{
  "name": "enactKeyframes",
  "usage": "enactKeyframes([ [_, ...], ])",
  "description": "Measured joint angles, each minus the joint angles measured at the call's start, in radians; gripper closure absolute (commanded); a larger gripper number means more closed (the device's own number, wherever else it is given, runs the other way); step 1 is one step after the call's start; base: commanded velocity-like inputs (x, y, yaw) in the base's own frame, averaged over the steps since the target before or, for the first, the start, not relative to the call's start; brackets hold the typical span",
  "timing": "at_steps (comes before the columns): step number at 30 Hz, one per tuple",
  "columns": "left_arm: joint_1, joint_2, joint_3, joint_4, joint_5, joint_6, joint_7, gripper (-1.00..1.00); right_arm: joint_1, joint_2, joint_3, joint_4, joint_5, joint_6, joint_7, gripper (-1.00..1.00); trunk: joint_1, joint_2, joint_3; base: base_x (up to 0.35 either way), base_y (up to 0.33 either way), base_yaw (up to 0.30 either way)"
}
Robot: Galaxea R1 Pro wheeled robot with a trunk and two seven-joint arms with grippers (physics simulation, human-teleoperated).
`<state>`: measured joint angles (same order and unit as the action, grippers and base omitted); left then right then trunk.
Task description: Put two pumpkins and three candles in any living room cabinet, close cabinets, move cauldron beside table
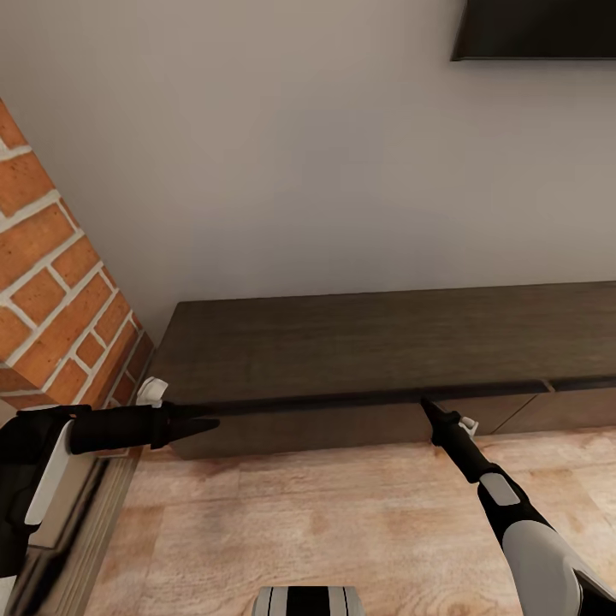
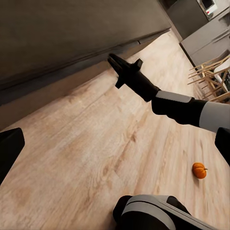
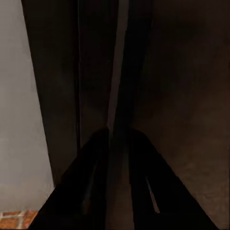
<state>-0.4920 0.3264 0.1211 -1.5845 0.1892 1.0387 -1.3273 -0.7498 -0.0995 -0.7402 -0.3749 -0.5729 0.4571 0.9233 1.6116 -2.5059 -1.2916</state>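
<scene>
The long, low dark-brown cabinet (image 1: 385, 342) runs along the wall in the head view. My right gripper (image 1: 425, 404) is shut, its tip against the cabinet's upper front edge. In the right wrist view its dark fingers (image 3: 143, 191) lie close together against that edge. My left gripper (image 1: 205, 423) is wide open and points right, just in front of the cabinet's left end. The left wrist view looks along the cabinet front (image 2: 57, 72) to the right gripper (image 2: 114, 59). One orange pumpkin (image 2: 199, 170) lies on the wooden floor behind my right arm. The candles and cauldron are out of view.
A red brick column (image 1: 51, 282) stands close on the left beside the cabinet's end. A dark screen (image 1: 535, 30) hangs on the wall above. In the left wrist view, wooden chairs (image 2: 211, 76) and grey kitchen cupboards (image 2: 206, 38) stand far off. My base (image 2: 158, 213) is behind me.
</scene>
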Motion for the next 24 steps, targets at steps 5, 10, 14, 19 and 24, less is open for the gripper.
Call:
enactKeyframes([
  [5,0.000,0.000,0.000,0.000,0.000,0.000,0.000,-1.00,0.000,0.000,-0.002,0.001,0.012,-0.011,-0.015,1.00,0.000,0.000,0.000,0.000,0.000,0.000],
  [10,0.000,0.000,0.000,0.000,0.000,0.000,0.000,-1.00,0.000,0.000,-0.002,0.001,0.012,-0.011,-0.015,1.00,0.000,0.000,0.000,0.000,0.000,0.000],
  [14,0.000,0.000,0.000,0.000,0.000,0.000,0.000,-1.00,0.000,-0.001,-0.002,0.002,0.010,-0.010,-0.015,1.00,0.000,0.000,0.000,0.000,0.000,0.000],
  [19,0.000,0.000,0.000,0.000,0.000,0.000,0.000,-1.00,0.000,-0.001,-0.002,0.004,0.008,-0.007,-0.015,1.00,0.000,0.000,0.000,0.000,0.000,0.000],
  [24,0.000,0.000,0.000,0.000,0.000,0.000,0.000,-1.00,0.000,-0.001,-0.001,0.004,0.004,-0.004,-0.017,1.00,0.000,0.000,0.000,0.000,0.000,0.000],
])
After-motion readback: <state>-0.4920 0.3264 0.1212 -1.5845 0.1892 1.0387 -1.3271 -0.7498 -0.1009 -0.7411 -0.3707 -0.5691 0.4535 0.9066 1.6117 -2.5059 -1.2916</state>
